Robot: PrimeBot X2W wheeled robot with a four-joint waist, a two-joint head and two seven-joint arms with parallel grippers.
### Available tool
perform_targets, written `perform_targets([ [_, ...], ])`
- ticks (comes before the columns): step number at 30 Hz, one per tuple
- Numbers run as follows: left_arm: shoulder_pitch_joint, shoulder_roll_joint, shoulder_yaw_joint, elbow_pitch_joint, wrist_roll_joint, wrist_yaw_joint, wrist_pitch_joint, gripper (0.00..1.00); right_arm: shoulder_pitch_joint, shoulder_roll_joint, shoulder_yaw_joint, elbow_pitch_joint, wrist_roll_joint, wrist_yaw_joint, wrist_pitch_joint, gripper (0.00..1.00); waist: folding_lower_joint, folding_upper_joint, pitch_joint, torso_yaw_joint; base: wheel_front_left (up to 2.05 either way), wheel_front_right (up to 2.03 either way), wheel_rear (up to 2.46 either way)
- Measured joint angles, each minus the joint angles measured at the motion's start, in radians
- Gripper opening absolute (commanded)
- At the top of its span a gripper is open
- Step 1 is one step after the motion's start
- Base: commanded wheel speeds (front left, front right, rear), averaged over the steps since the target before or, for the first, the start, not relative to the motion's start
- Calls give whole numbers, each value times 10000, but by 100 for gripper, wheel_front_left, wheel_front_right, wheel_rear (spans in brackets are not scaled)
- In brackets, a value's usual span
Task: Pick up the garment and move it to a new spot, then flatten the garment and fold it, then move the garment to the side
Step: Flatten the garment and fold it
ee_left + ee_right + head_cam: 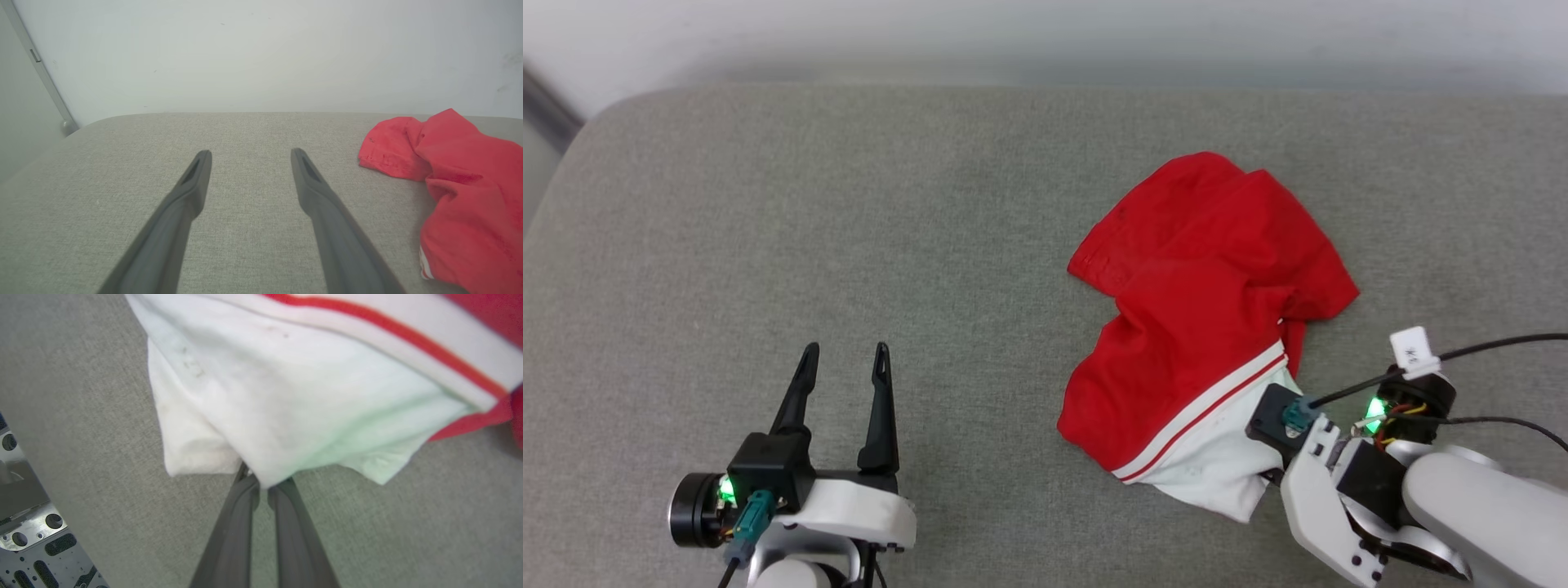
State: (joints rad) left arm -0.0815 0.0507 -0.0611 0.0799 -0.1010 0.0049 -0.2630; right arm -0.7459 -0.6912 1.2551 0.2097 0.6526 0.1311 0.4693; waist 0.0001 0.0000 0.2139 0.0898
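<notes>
The garment (1209, 294) lies crumpled on the grey cushion, right of centre: red cloth with a white part and red-and-white striped trim at its near edge. My right gripper (263, 486) is shut on the white cloth (286, 416) at that near edge; its fingertips are hidden under the fabric in the head view. My left gripper (845, 353) stands open at the lower left, well apart from the garment, nothing between its fingers. The left wrist view has the red garment (461, 179) off to its right.
The grey cushion (849, 204) has a rounded far-left corner and ends at a pale wall (1045, 33) behind. A black cable (1486, 347) runs from my right wrist. Metal plate parts (28, 539) show at the right wrist view's lower left.
</notes>
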Motion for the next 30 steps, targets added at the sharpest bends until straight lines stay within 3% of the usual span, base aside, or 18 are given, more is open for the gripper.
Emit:
perform_targets([
  [10,441,0,-54,-33,29,56,0,100,1148,-1057,-2326,-1733,445,0,-1032,0,-1,0,-761,-435,0,0,0],
  [17,514,2,-128,-33,31,54,0,100,1085,-976,-4205,-2679,-36,0,-1103,0,0,0,-813,-511,0,0,0],
  [23,217,0,-320,-94,-4,65,0,100,-335,102,-4393,-2499,-370,0,-886,0,-1,0,-469,-334,0,0,0],
  [30,-449,0,-662,-198,-148,140,0,100,-2871,2128,-2378,-364,-303,0,-614,0,0,0,350,78,0,0,0],
])
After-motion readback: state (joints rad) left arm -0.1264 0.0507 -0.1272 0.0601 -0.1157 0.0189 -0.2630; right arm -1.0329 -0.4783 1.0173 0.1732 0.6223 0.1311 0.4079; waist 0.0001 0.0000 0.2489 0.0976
